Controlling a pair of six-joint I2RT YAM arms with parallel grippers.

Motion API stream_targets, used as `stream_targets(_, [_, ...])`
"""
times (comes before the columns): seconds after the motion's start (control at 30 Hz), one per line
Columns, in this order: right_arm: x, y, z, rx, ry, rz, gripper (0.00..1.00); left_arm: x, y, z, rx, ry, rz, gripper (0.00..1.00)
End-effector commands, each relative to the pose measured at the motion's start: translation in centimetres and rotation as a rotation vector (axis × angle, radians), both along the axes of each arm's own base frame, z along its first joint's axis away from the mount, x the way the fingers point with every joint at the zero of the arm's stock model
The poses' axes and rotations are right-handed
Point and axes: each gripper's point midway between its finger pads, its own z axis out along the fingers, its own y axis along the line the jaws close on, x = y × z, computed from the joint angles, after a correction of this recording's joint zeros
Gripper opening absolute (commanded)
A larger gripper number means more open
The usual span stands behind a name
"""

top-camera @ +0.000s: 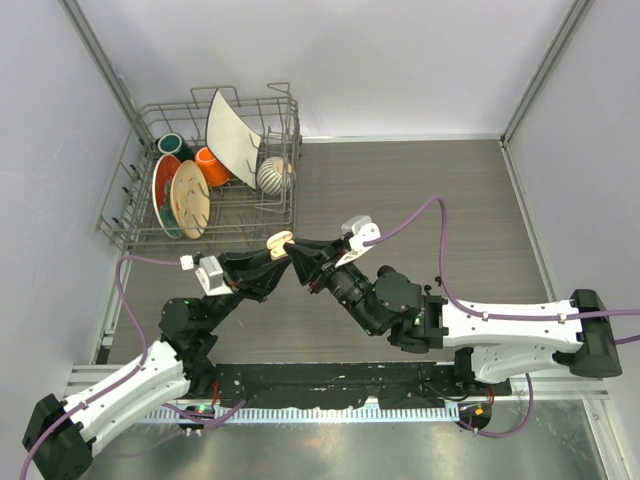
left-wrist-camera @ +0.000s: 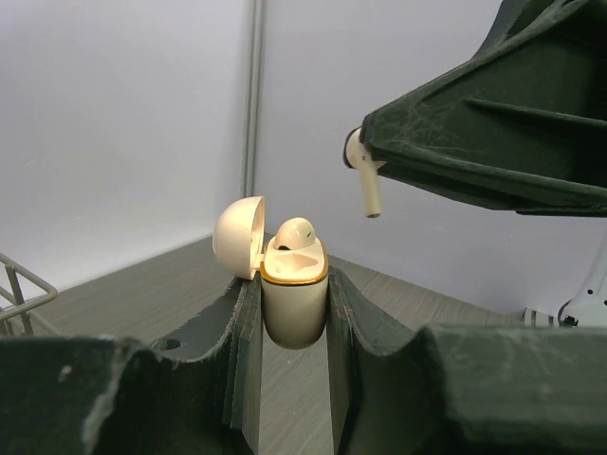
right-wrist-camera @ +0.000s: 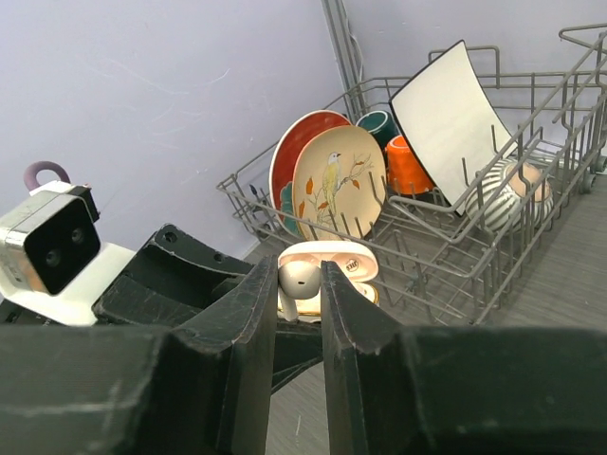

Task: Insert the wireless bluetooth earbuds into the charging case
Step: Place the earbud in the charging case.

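L gripper [left-wrist-camera: 292,289] clamps lid-open cream oval plastic charging case [left-wrist-camera: 294,318]; R gripper [right-wrist-camera: 297,284] pinches cream-white stemmed earbud [left-wrist-camera: 366,185] nearby, not touching.

Reaches inward with both arms over the table's middle, left tool [left-wrist-camera: 295,284] and right tool [right-wrist-camera: 299,280] clamped tight, tips close together.

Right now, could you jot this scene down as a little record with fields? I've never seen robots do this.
Left pincer: shut on the small cream-white charging case, held upright
Case lid: open, hinged back
Inside case: one cream-white stemmed earbud seated
Right pincer: shut on a second cream-white earbud, stem down
Gap: held earbud apart from case, not yet inserted
Background: grey wire dish rack holding plates
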Motion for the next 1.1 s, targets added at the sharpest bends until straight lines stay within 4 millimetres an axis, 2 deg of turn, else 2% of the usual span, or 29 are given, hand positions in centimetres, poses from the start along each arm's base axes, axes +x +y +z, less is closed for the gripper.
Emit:
stream_targets(0.0, [0.1, -0.2, 4.2, 0.138, -0.008, -0.016, 0.01, -1.1, 0.2, 1.7, -0.035, -0.074, -0.029, 0.00])
stream_targets(0.3, [-0.2, 1.4, 3.4, 0.111, 0.012, 0.023, 0.01, -1.6, 0.0, 2.1, -0.034, -0.094, -0.054, 0.00])
stream_targets(0.47, [-0.1, 2.0, 2.2, 0.082, 0.019, 0.017, 0.01, -1.7, 0.0, 2.3, -0.037, -0.099, -0.055, 0.00])
stream_targets(1.07, [0.5, 2.1, -1.2, 0.000, 0.042, -0.020, 0.01, -2.2, 0.1, 3.1, -0.052, -0.126, -0.069, 0.00])
